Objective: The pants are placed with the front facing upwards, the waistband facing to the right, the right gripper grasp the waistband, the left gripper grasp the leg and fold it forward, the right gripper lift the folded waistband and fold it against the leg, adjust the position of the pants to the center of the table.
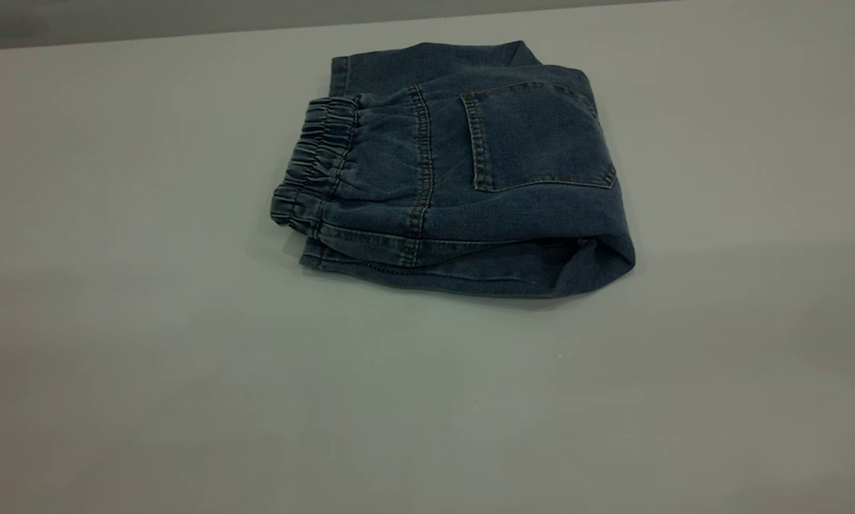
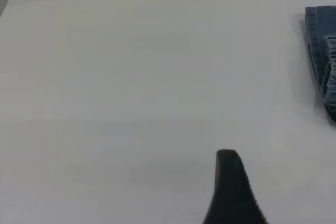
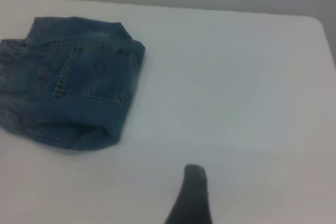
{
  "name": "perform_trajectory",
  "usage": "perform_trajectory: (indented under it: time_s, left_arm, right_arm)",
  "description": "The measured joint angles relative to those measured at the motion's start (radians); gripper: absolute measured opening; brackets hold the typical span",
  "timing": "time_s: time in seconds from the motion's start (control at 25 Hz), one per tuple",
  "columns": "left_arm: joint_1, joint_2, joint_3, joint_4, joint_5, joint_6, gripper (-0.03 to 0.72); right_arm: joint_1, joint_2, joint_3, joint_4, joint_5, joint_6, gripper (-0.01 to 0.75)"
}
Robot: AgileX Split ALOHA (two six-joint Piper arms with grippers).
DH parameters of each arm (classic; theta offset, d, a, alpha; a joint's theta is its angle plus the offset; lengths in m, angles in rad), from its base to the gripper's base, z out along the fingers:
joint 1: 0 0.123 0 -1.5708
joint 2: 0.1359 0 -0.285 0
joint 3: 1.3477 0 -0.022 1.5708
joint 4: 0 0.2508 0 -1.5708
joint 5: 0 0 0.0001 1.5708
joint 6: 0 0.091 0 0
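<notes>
Your small blue denim pants (image 1: 463, 171) lie folded into a compact bundle on the plain pale grey bench (image 1: 148, 357), toward its far side and a little right of centre in the exterior view. The back patch pocket (image 1: 541, 139) faces up, and the darker gathered elastic waistband (image 1: 313, 164) sits at the bundle's left edge. Your bulky black left gripper (image 2: 233, 190) and slimmer black right gripper (image 3: 191, 198) each show one fingertip over bare bench, well apart from the pants. You cannot tell how far either's fingers are open.
</notes>
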State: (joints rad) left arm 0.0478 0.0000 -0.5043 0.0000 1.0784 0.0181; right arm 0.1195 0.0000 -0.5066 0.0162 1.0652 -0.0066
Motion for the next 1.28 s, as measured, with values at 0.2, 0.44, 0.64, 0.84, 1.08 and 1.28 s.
perform_trajectory:
  time_s: [0.2, 0.44, 0.64, 0.84, 1.08, 1.28]
  left_arm:
    - [0.000, 0.000, 0.000, 0.000, 0.000, 0.000, 0.414]
    - [0.000, 0.000, 0.000, 0.000, 0.001, 0.000, 0.414]
    - [0.000, 0.000, 0.000, 0.000, 0.001, 0.000, 0.414]
    - [0.000, 0.000, 0.000, 0.000, 0.001, 0.000, 0.414]
    - [0.000, 0.000, 0.000, 0.000, 0.001, 0.000, 0.414]
    - [0.000, 0.000, 0.000, 0.000, 0.001, 0.000, 0.414]
  right_arm:
    - [0.000, 0.000, 0.000, -0.001, 0.000, 0.043, 0.566]
    - [0.000, 0.000, 0.000, 0.000, 0.000, 0.052, 0.566]
    - [0.000, 0.000, 0.000, 0.000, 0.000, 0.046, 0.566]
    - [0.000, 0.000, 0.000, 0.003, -0.001, 0.046, 0.566]
    - [0.000, 0.000, 0.000, 0.003, -0.001, 0.047, 0.566]
    - [0.000, 0.000, 0.000, 0.004, -0.001, 0.047, 0.566]
